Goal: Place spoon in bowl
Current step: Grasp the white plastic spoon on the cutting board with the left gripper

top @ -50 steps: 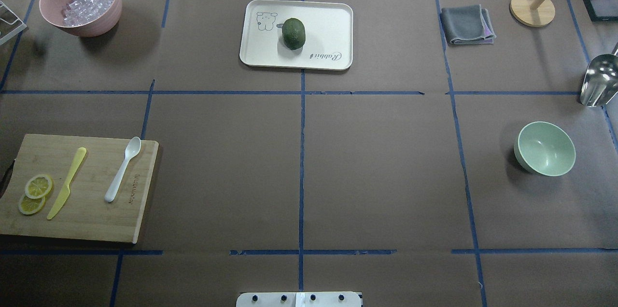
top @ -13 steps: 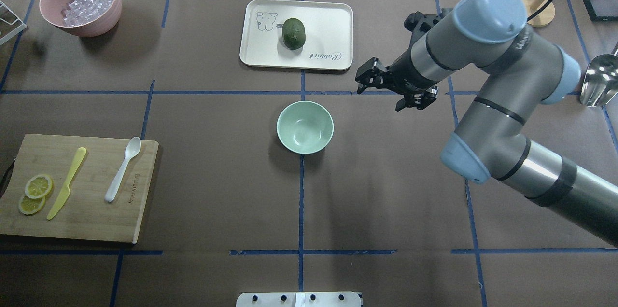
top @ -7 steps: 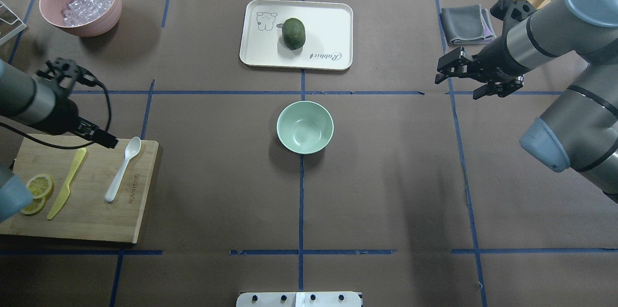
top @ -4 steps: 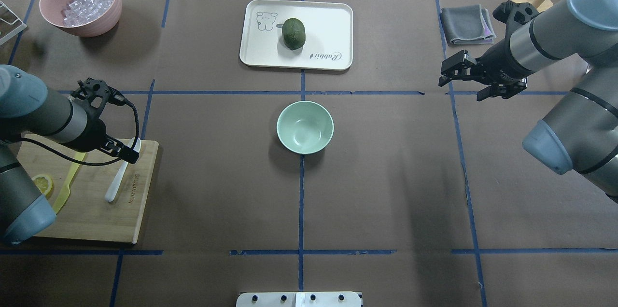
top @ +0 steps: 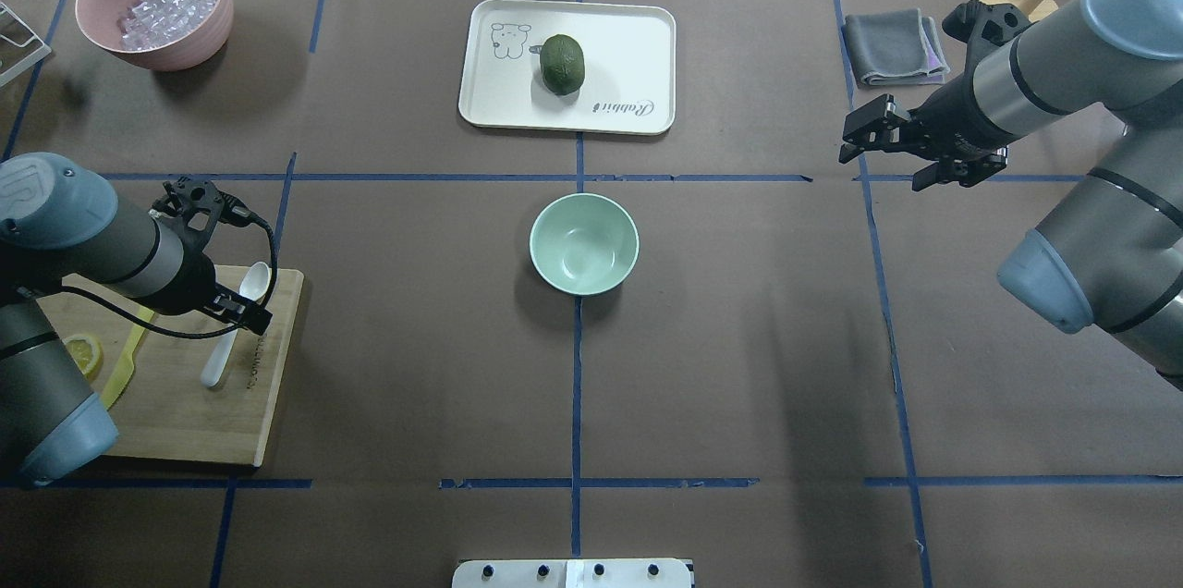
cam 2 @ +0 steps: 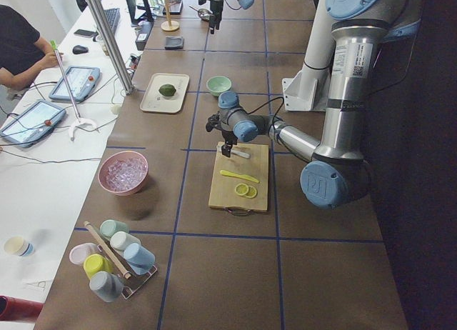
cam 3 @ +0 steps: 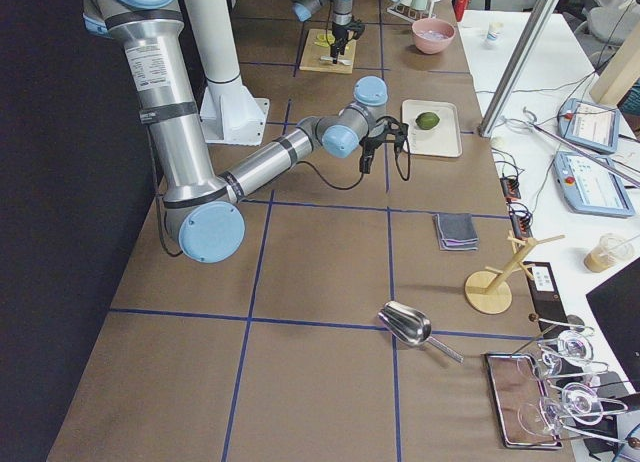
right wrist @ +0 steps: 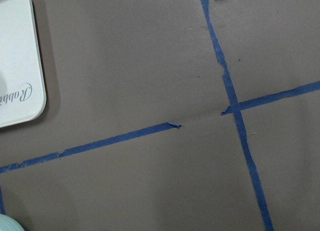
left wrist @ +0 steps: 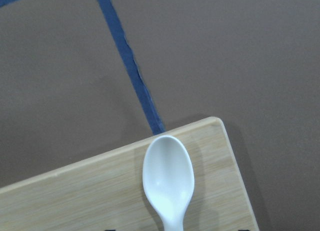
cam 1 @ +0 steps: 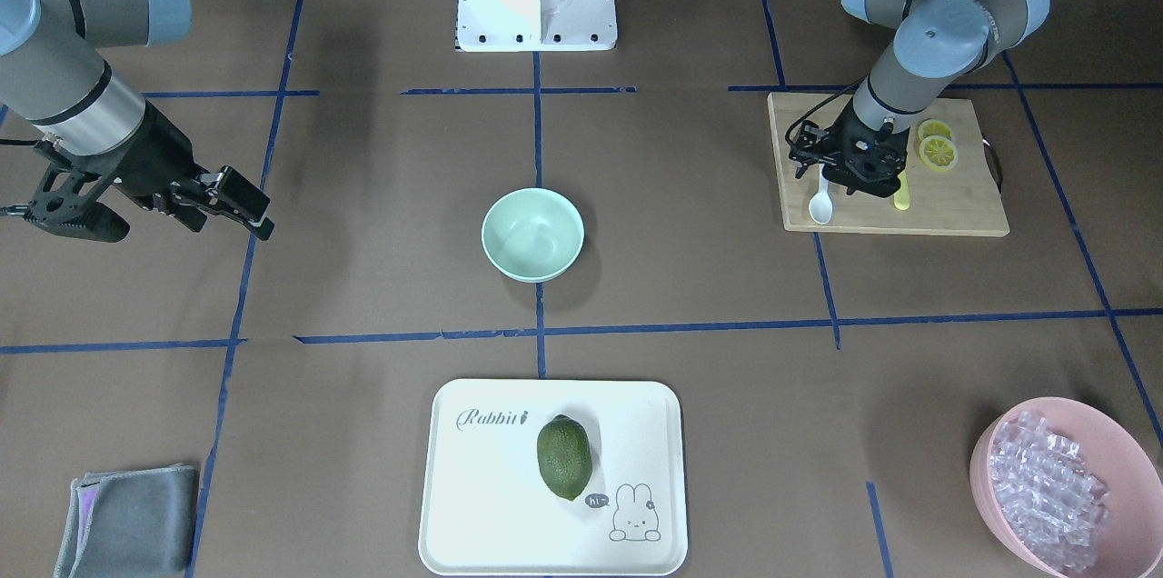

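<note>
Just above spoon [left wrist: 168, 178], left fingers [top: 254, 318].

Silver-grey tubular left arm [top: 115, 248] and right arm [top: 1049, 78], pale blue joint caps, black wrists and jaws, looping black cables

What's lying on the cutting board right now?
A white spoon, a yellow-green knife and lemon slices lie on the cutting board. The left hand hangs over the spoon's handle, hiding its middle; from overhead the left arm covers part of the knife and slices.
</note>
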Controlling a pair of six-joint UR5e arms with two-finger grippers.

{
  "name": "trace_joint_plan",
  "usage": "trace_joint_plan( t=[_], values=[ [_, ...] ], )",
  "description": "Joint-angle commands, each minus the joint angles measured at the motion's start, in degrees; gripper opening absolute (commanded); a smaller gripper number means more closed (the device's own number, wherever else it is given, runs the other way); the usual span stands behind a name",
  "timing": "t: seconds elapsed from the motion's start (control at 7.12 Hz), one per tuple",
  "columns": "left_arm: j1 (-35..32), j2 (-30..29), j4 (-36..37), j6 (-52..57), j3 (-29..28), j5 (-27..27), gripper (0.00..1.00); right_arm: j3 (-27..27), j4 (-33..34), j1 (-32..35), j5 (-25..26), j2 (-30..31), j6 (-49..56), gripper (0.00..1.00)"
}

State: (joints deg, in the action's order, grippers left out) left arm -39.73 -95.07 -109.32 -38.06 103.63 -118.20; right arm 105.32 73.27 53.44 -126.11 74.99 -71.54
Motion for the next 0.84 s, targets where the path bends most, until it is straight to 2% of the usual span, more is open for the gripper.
trace_joint_plan(
  t=[0.0, 0.14, 0.28, 0.42, 0.7],
  values=[
    [0.18, 0.32, 0.16, 0.18, -0.18, -0.01, 0.54, -0.03, 0.12, -0.44, 0.16, -0.20, -0.09, 1.00],
    [0.18, 0.41, 0.16, 0.27, -0.44, -0.01, 0.44, -0.03, 0.12, -0.44, 0.08, -0.28, -0.09, 1.00],
    [0.27, 0.41, 0.16, 0.36, -0.45, -0.10, 0.18, -0.03, 0.12, -1.31, 0.42, -0.29, -0.61, 1.00],
    [0.27, 0.32, 0.16, 0.27, -0.10, -0.10, 0.03, -0.03, 0.12, -1.50, 1.38, -0.37, -0.70, 1.00],
    [0.18, 0.67, 0.07, 0.27, 0.61, -0.02, 0.00, -0.11, 0.12, -2.11, 1.74, -0.37, -0.79, 1.00]
  ],
)
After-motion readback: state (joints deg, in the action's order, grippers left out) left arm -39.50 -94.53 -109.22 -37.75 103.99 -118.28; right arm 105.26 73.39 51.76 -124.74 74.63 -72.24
